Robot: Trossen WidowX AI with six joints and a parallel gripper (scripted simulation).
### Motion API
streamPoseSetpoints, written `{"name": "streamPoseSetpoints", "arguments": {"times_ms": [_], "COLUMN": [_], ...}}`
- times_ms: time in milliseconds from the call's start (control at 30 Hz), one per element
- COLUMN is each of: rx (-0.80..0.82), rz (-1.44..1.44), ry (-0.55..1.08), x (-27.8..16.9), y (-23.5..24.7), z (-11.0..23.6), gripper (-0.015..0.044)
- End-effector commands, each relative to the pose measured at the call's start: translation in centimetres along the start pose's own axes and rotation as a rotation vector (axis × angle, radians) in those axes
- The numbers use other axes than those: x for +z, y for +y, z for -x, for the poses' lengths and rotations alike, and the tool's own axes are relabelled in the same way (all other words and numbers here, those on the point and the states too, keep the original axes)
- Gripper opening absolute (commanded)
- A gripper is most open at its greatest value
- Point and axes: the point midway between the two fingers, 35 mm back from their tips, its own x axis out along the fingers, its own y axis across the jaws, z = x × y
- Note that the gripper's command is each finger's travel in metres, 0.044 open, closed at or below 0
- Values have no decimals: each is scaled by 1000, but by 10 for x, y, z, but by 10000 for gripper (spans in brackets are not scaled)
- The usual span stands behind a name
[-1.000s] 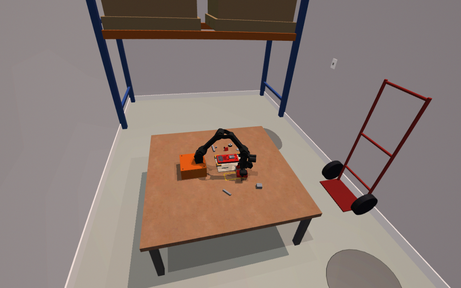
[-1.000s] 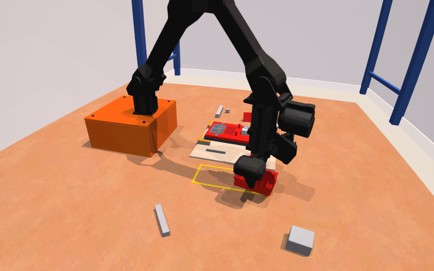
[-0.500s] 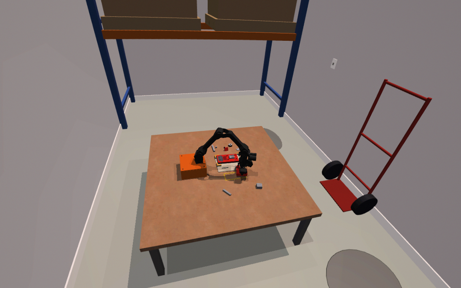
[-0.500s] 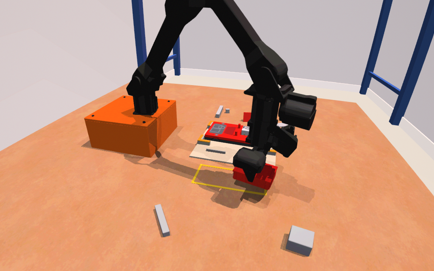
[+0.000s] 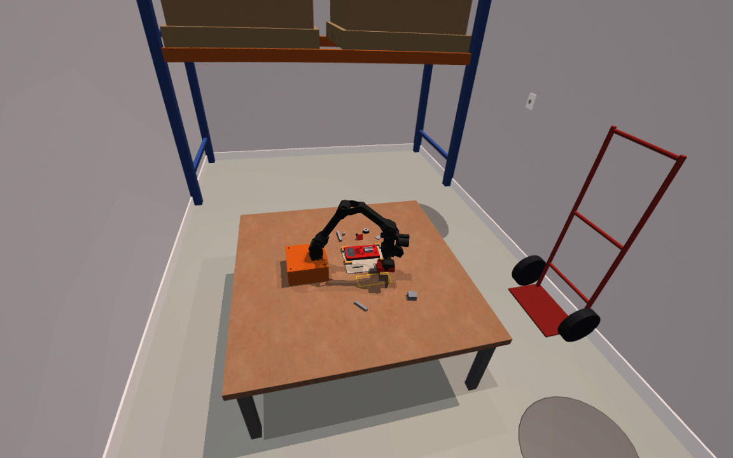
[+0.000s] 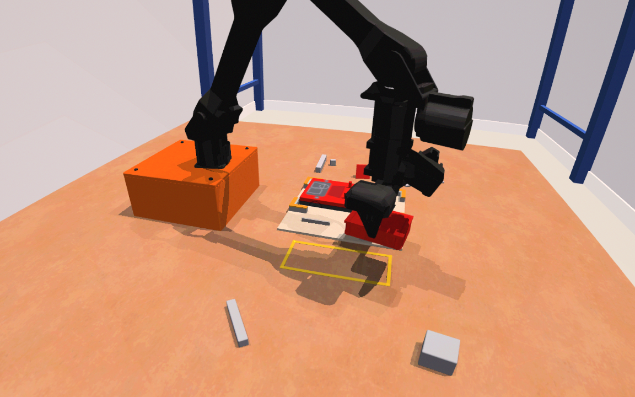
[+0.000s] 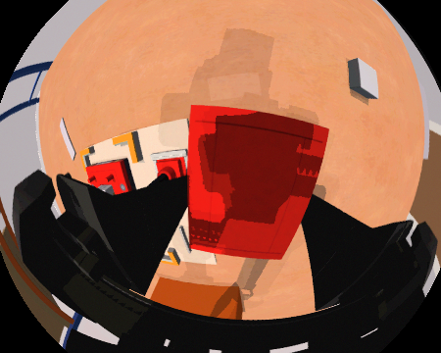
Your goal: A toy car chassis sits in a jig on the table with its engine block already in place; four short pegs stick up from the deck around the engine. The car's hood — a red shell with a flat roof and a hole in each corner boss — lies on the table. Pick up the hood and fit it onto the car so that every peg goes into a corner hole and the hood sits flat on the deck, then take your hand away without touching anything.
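Gripper (image 6: 372,223) is clamped on the red hood (image 6: 389,230), which hangs clear of the table (image 6: 112,306) beside the near right corner of the jig (image 6: 305,223). The chassis (image 6: 323,192) sits in the jig behind it. The yellow outline (image 6: 310,270) lies below, uncovered. A grey block (image 6: 439,351) and grey bar (image 6: 237,321) lie well apart, nearer the front edge.

Your red hood (image 6: 388,227) hangs just right of frame centre in the exterior view, clear of the table and roughly level. The red chassis (image 6: 327,191) lies upper left of it in its pale jig (image 6: 310,223), engine block (image 6: 317,187) showing grey.
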Motion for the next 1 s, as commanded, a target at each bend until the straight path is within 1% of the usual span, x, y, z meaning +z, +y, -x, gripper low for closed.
{"name": "streamPoseSetpoints", "arguments": {"times_ms": [0,167,267,600,967], "rx": [-1,-1,0,5,12], "rz": [0,0,3,47,96], "ry": [-7,-7,-2,-3,-3], "x": [1,1,0,-10,-30], "y": [0,0,4,60,118], "z": [13,21,16,17,19], "gripper": [0,0,0,0,0]}}
